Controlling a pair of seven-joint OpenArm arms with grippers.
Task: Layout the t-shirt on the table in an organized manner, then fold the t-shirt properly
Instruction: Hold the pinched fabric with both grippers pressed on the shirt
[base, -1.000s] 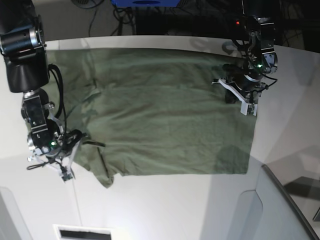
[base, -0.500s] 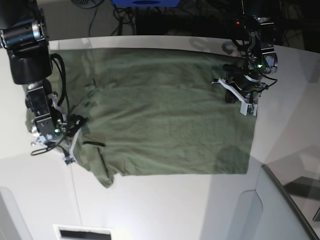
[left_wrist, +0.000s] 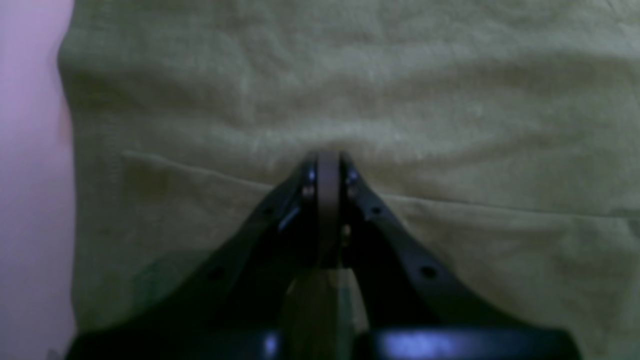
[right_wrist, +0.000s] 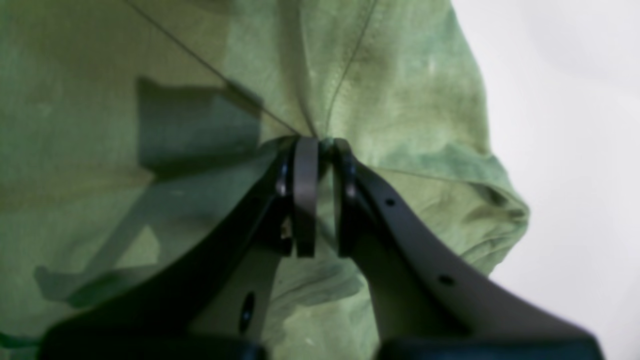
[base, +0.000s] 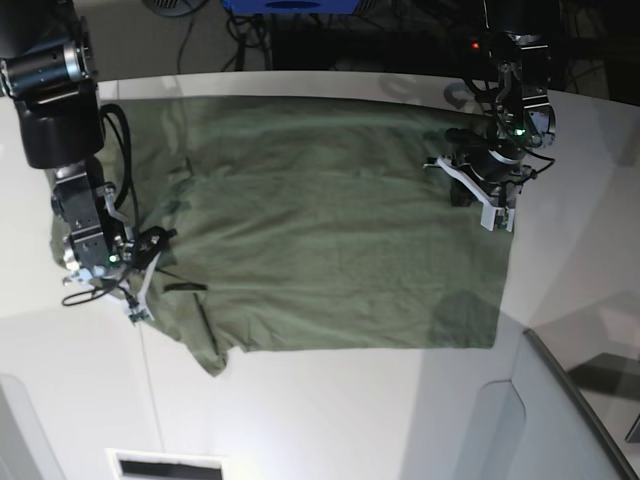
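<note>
The olive-green t-shirt (base: 320, 240) lies spread nearly flat on the white table (base: 350, 410), with a bunched sleeve at its lower left. My left gripper (base: 496, 220) rests at the shirt's right edge. In the left wrist view, this gripper (left_wrist: 327, 160) is shut with the cloth (left_wrist: 350, 75) puckered at its tips. My right gripper (base: 136, 308) is at the shirt's left edge. In the right wrist view, it (right_wrist: 316, 145) is shut on a fold of cloth (right_wrist: 100, 75) near a seam, with bare table (right_wrist: 575, 100) to its right.
A grey angled panel (base: 560, 420) rises at the lower right. A white slot (base: 165, 465) sits at the table's near edge. Cables and dark equipment (base: 300, 40) lie beyond the far edge. A strip of table (left_wrist: 30, 150) shows beside the hem.
My right arm has moved toward the far side, then stayed almost still. My left arm has not moved.
</note>
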